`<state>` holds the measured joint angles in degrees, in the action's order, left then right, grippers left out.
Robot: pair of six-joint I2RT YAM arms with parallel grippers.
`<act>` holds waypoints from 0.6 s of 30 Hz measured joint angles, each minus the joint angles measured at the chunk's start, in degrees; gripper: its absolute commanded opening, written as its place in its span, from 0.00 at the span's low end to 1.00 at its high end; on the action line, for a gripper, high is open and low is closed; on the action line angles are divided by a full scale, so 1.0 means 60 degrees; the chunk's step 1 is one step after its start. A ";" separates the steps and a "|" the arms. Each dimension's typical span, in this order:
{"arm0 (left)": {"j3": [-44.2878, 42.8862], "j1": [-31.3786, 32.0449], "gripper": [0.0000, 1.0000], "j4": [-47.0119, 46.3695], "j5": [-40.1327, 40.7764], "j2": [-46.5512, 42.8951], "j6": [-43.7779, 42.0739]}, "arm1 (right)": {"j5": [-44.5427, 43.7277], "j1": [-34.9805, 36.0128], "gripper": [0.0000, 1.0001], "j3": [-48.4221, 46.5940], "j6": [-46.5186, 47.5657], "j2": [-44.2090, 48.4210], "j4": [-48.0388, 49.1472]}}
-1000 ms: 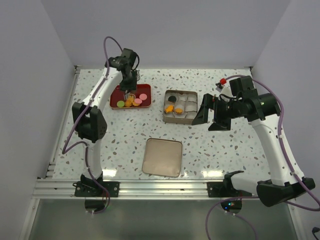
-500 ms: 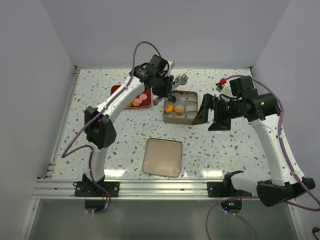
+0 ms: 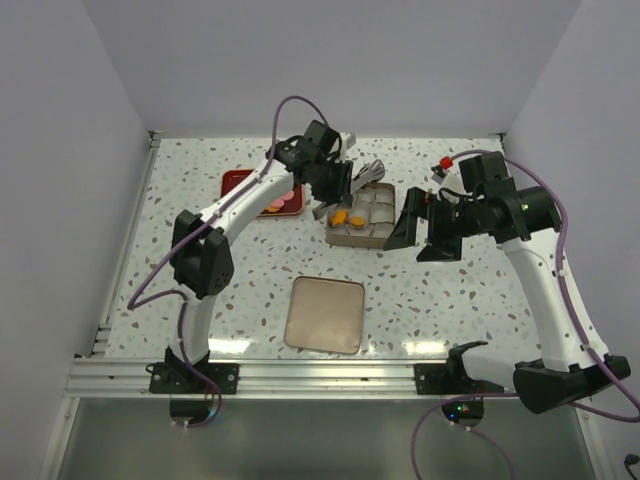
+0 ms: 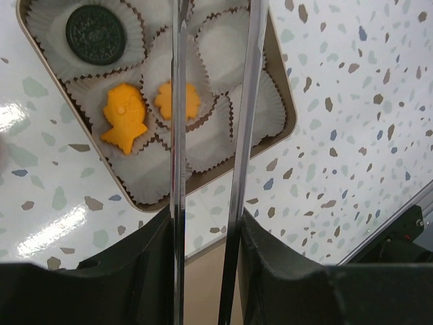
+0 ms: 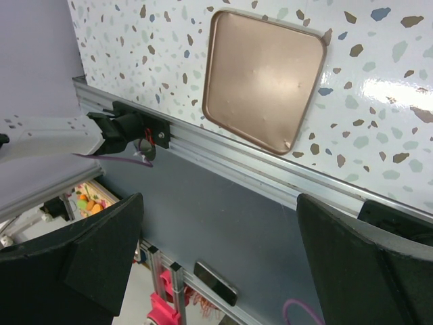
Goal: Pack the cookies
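My left gripper hangs over the tan cookie box, shut on a pair of metal tongs. In the left wrist view the tongs run up from my gripper over the box; their tips lie beyond the top edge, so any cookie there is hidden. White paper cups in the box hold a black cookie and two orange cookies. More cookies lie on the red tray, partly behind the arm. My right gripper stands open and empty just right of the box.
The box's tan lid lies flat at the front middle of the speckled table; it also shows in the right wrist view as the lid. The metal rail edges the table's near side. A small red object sits at the back right.
My left arm has swung right from the red tray to above the cookie box, carrying the tongs. The right arm has not moved.
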<state>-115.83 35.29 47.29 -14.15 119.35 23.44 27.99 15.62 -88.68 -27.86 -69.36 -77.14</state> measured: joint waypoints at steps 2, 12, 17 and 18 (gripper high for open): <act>0.0295 0.0000 0.28 -0.0051 -0.0055 0.0000 0.0000 | -0.0004 0.0000 0.99 0.0000 0.0007 0.0000 0.0000; 0.1395 0.0000 0.27 -0.0350 -0.0117 0.0091 0.0000 | -0.0004 0.0000 0.99 0.0000 0.0011 0.0000 0.0000; 0.1490 0.0000 0.27 -0.0561 -0.0117 0.0182 0.0007 | -0.0004 0.0000 0.99 0.0000 0.0015 0.0000 0.0000; 0.1490 0.0000 0.27 -0.0605 -0.0120 0.0200 0.0011 | -0.0004 0.0000 0.99 0.0000 0.0015 0.0000 0.0000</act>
<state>-106.89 35.29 43.66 -14.87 120.55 23.51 27.97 15.62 -88.68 -27.77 -69.36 -77.14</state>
